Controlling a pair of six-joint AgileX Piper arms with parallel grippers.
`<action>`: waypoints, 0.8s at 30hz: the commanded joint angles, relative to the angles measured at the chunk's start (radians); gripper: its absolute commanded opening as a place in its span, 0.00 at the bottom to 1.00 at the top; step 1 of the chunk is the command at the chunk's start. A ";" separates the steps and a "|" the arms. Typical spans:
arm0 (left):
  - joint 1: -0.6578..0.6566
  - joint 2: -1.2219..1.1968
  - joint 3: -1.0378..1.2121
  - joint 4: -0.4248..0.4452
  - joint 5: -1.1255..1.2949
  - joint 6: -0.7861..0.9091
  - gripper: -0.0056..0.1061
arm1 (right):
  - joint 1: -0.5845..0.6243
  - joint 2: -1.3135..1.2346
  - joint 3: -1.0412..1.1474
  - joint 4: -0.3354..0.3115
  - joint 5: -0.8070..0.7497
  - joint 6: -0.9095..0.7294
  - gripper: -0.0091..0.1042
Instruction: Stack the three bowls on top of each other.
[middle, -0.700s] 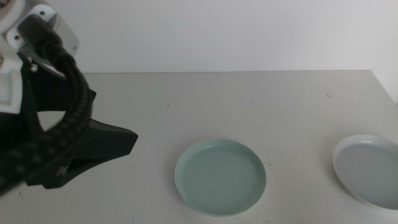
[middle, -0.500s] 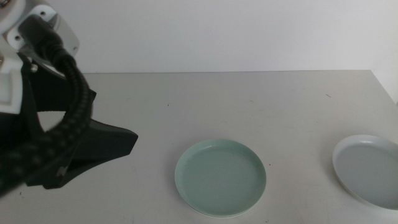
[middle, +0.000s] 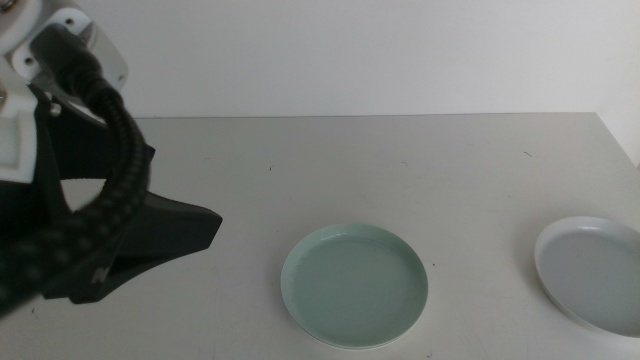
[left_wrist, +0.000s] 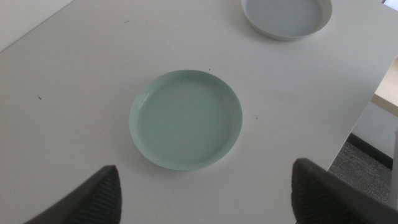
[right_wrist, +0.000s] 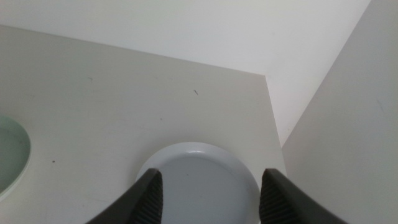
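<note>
Middle view shows two of the three bowls lying apart on the table (middle: 420, 170): the mint green bowl (middle: 354, 286) near the front centre, and the pale grey-blue bowl (middle: 592, 275) well to its right, partly cut by the picture's edge. Both sit flat and empty, with nothing stacked on either. The white bowl does not show in any view, so I cannot say where it is.

The left arm fills the left side of the middle view, raised above the table. Its wrist view looks down on the mint green bowl (left_wrist: 186, 119), with the left claw (left_wrist: 205, 193) spread wide, holding nothing and well clear of the bowl. The right claw (right_wrist: 208, 193) is out of the middle view; its own view shows it spread too, empty, hovering over the pale grey-blue bowl (right_wrist: 199, 180) close to the table's right edge.

By my reading the stacking has not begun: no bowl is lifted or nested, and every placement is left to do.
</note>
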 joint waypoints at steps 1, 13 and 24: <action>-0.005 -0.006 -0.030 -0.025 -0.047 -0.003 0.99 | -0.007 0.087 -0.125 -0.018 0.030 -0.007 0.44; -0.005 -0.006 -0.030 -0.025 -0.047 -0.003 0.99 | -0.007 0.503 -0.470 -0.051 0.285 0.297 0.44; -0.005 -0.006 -0.030 -0.025 -0.047 -0.003 0.99 | -0.007 0.804 -0.578 -0.085 0.346 0.306 0.44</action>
